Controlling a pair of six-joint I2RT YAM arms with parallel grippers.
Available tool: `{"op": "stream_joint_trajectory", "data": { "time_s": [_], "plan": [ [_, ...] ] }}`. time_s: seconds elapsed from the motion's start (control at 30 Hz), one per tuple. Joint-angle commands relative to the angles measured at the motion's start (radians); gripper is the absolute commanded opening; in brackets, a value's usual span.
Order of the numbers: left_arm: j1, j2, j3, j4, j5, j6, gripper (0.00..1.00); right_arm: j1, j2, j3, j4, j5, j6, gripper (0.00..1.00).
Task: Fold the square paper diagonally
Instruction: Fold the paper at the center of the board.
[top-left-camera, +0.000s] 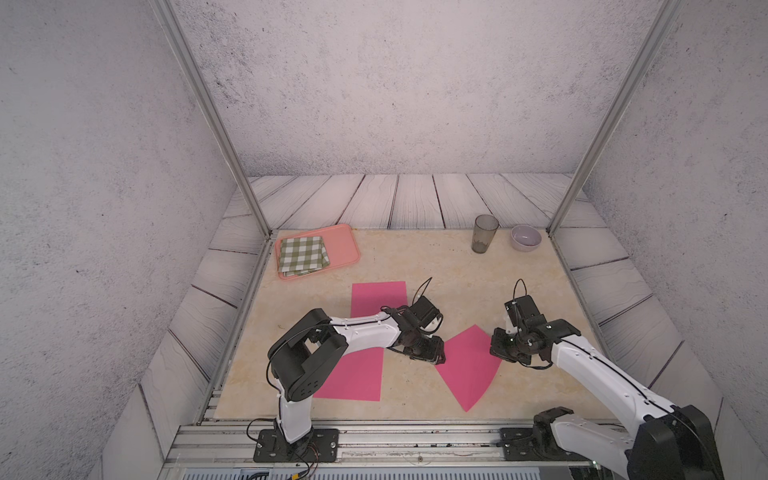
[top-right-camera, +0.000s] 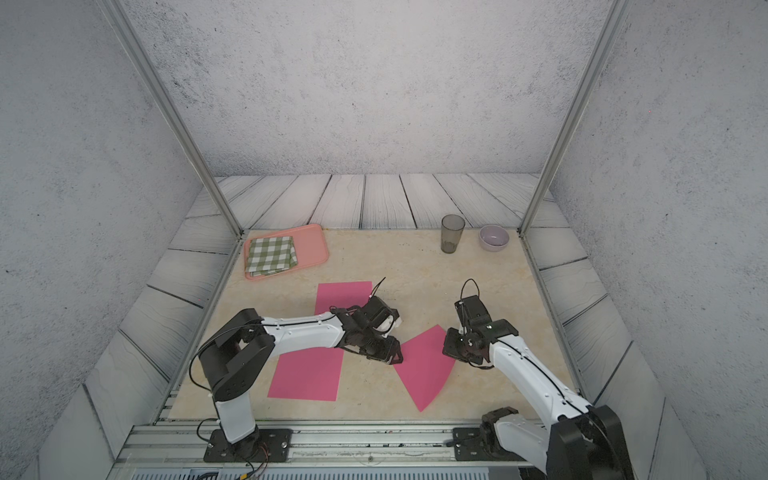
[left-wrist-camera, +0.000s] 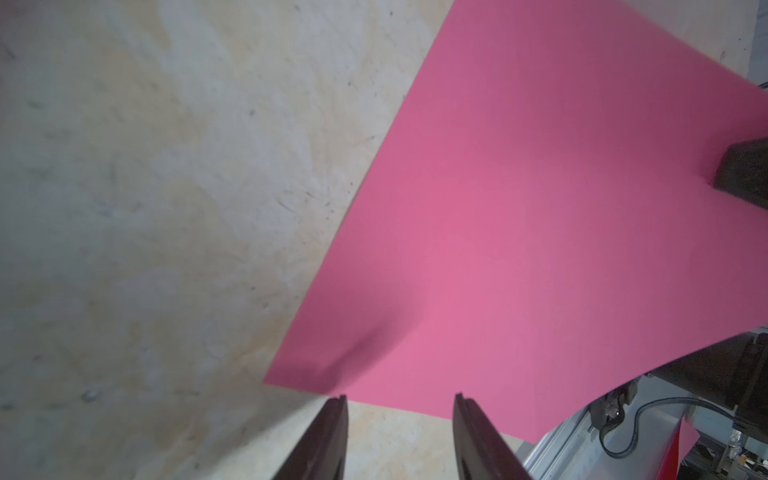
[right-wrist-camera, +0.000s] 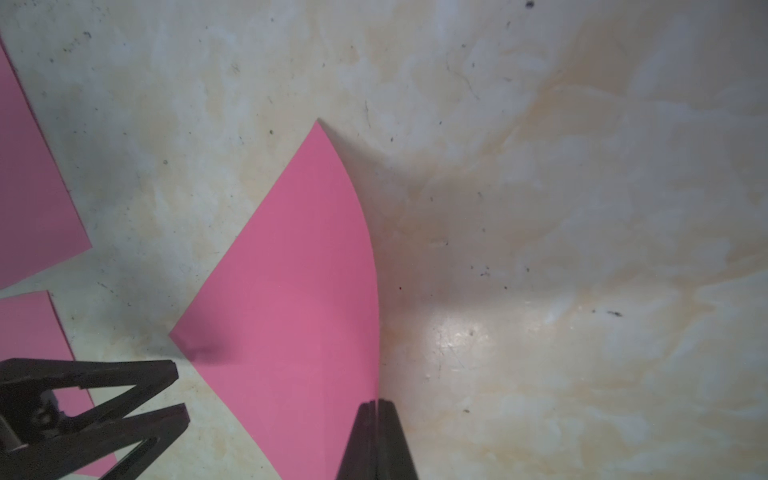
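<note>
The square paper (top-left-camera: 467, 365) (top-right-camera: 424, 365), bright pink, sits on the marble-patterned table (top-left-camera: 415, 266) between the two arms, turned so that its corners point toward and away from the robot. Its near corner lies flat on the table, while its right side rises off the surface in a smooth bow

The right end effector (top-left-camera: 496, 343) (top-right-camera: 449, 343) is pressed together on that raised right side. In the right wrist view its fingertips (right-wrist-camera: 365, 419) pinch the paper (right-wrist-camera: 291, 299) at the curved edge, with a soft shadow on the table beside the bow

The left end effector (top-left-camera: 436, 355) (top-right-camera: 392, 353) is low at the paper's left corner, its jaws spread with nothing between them. In the left wrist view the fingertips (left-wrist-camera: 336, 415) stop just short of the sheet's edge (left-wrist-camera: 498, 228); whether they touch it cannot be told

Two more pink sheets (top-left-camera: 357, 378) (top-left-camera: 378, 297) lie flat on the left, partly hidden under the left arm. At the far left corner a salmon tray (top-left-camera: 345, 245) carries a folded green checked cloth (top-left-camera: 303, 255). At the far right a dark tumbler (top-left-camera: 484, 235) stands upright just beside a lilac bowl (top-left-camera: 525, 237)
</note>
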Motion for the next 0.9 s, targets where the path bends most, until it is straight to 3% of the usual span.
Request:
{"op": "stream_joint_trajectory", "data": {
  "time_s": [0.0,0.5,0.7,0.87],
  "plan": [
    [-0.018,0.020,0.024,0.044,0.006,-0.026,0.47,0.004,0.020,0.023,-0.052,0.045,-0.017,0.00],
    [-0.047,0.157,0.054,0.099,-0.015,-0.049,0.46,0.003,0.050,0.036,-0.004,-0.075,0.043,0.03],
    [-0.052,0.167,0.051,0.105,-0.023,-0.047,0.46,0.004,0.081,0.017,0.095,-0.172,0.101,0.05],
    [-0.055,0.158,0.061,0.106,0.004,-0.032,0.47,0.004,0.149,0.000,0.155,-0.168,0.121,0.05]
  ]
}}
